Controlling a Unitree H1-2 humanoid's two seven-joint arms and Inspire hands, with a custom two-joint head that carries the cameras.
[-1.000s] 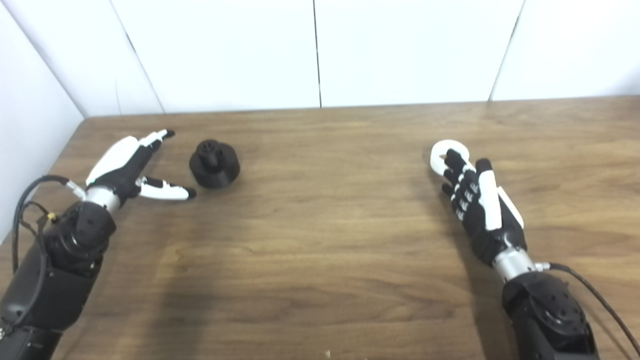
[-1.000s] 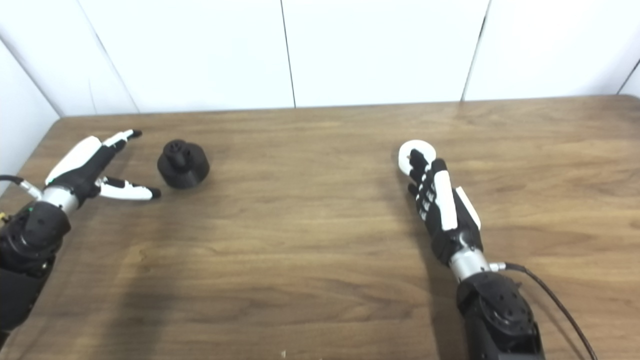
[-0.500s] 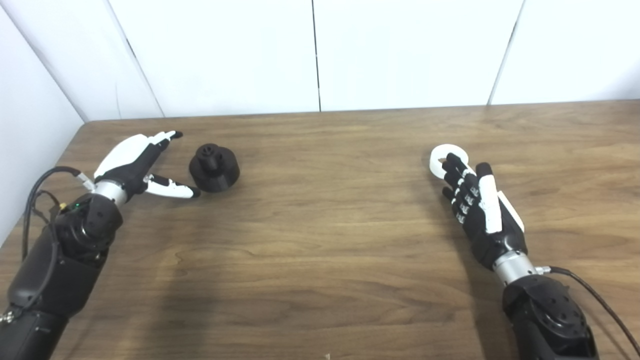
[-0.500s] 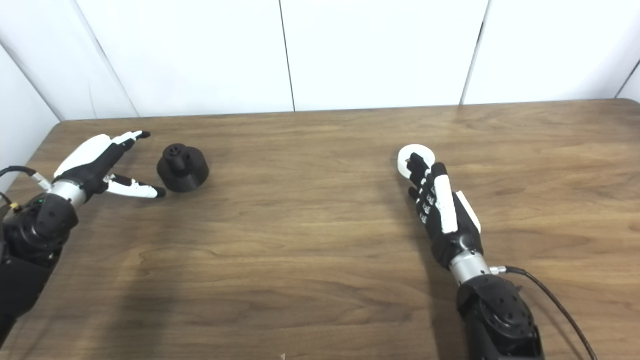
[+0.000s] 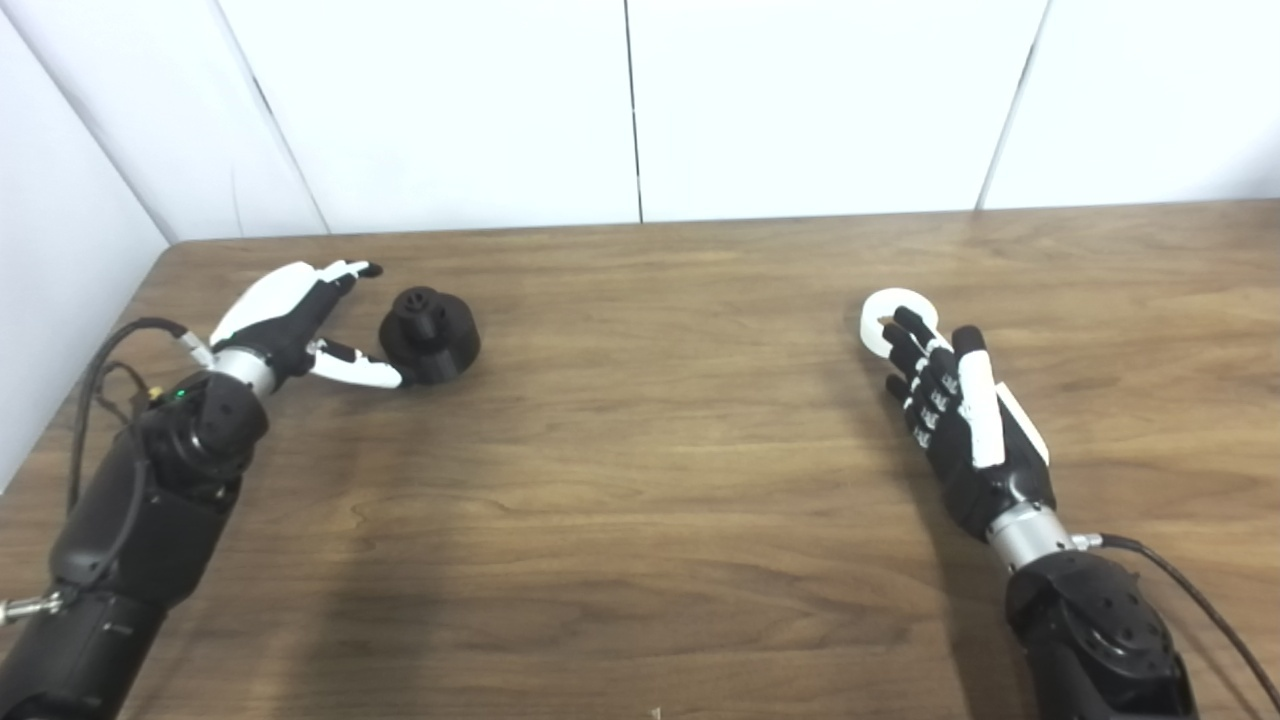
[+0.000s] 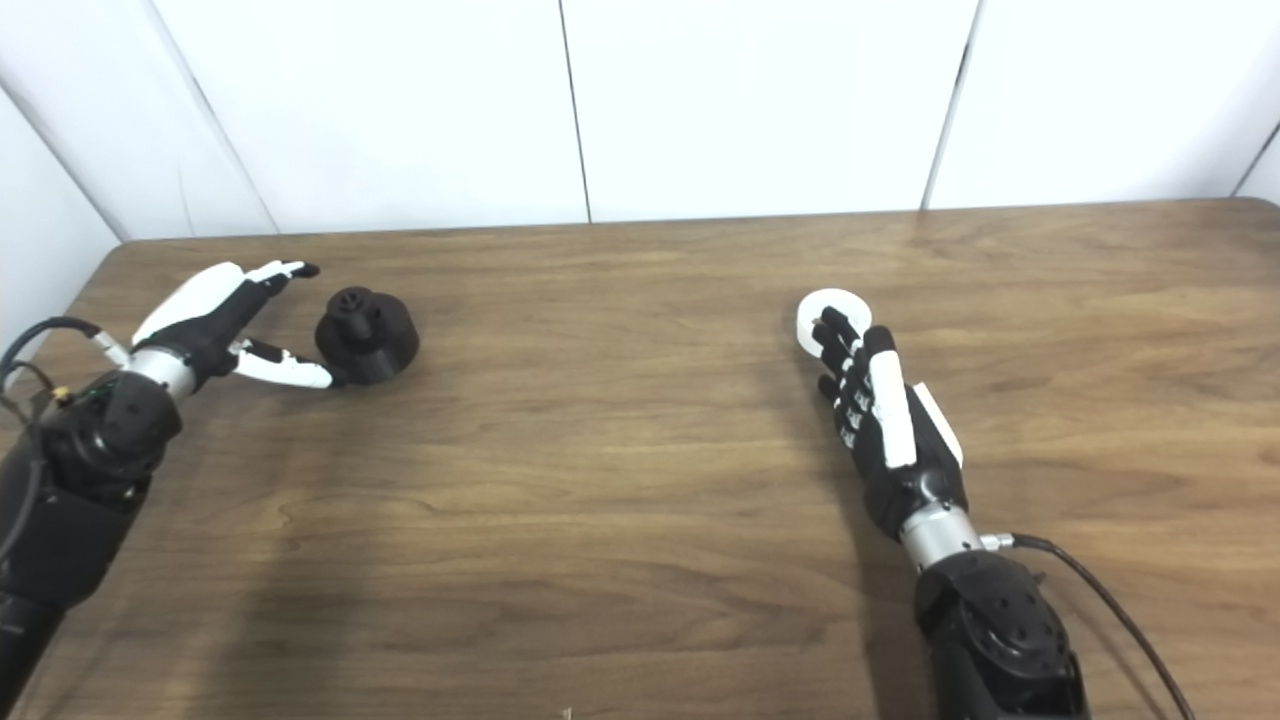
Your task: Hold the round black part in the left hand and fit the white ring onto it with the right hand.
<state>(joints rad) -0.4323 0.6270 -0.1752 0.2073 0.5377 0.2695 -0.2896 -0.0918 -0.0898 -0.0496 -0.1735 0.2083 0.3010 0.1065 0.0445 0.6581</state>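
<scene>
In the left part of the frame, the round black plastic part (image 5: 430, 335), a squat cylinder with a narrower knob on top, sits upright on the brown wood-grain surface (image 5: 640, 480). The left robot hand (image 5: 295, 320) lies just beside it on its left, spread wide and holding nothing: its white-backed fingers (image 5: 340, 272) reach toward the upper side of the part without meeting it, and its thumb tip comes right up against the part's lower left edge (whether it truly touches cannot be told). The part is framed loosely between fingers and thumb but not gripped.

Well apart, in the right half of the frame, the flat white plastic ring (image 6: 829, 313) lies on the surface. The right robot hand (image 5: 950, 400) stretches up from the lower right with its black and white fingers (image 6: 845, 345) extended and close together, their tips overlapping the ring's lower right portion. The fingers hide that part of the ring, so it cannot be told whether they press on it or hover above it; nothing shows the ring being grasped.

Between the two hands the surface is a broad stretch of wood with soft shadows under each arm. White wall panels (image 5: 640, 100) with dark vertical seams close off the top of the frame, and a black cable (image 5: 1190, 590) trails from the right wrist toward the lower right corner.
</scene>
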